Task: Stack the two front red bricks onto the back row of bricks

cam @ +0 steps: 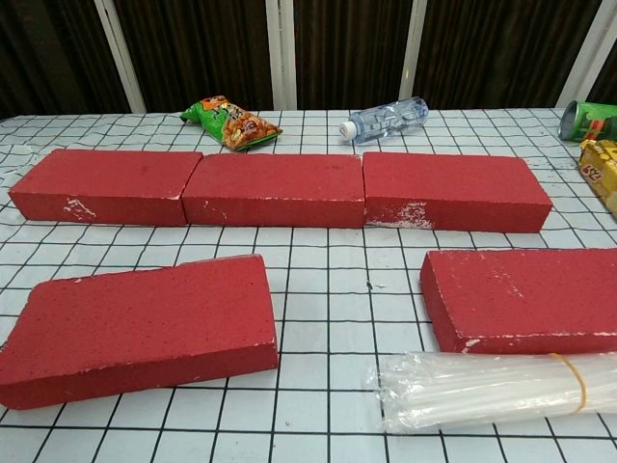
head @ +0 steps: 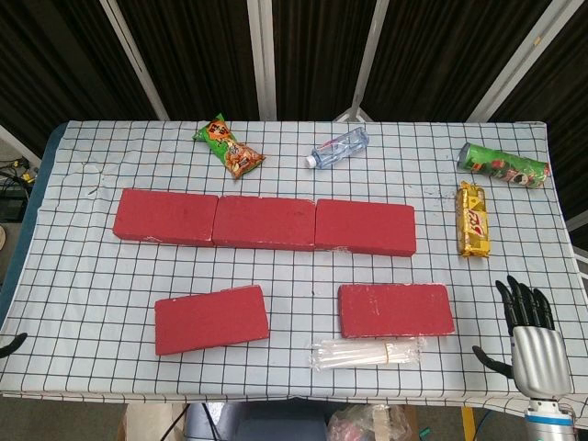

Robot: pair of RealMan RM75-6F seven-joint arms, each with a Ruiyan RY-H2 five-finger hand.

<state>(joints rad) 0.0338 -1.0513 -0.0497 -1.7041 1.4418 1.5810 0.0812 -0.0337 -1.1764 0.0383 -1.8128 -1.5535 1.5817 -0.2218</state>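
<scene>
Three red bricks lie end to end as a back row across the middle of the checked table. The front left red brick lies flat and slightly skewed. Level with it, the front right red brick lies flat and square to the row. My right hand hovers at the table's front right corner, right of that brick, fingers spread and holding nothing. Only a dark fingertip of my left hand shows at the left edge. The chest view shows neither hand.
A clear bag of straws lies just in front of the right front brick. Behind the row are a green snack bag, a water bottle and a green can. A yellow packet lies at right.
</scene>
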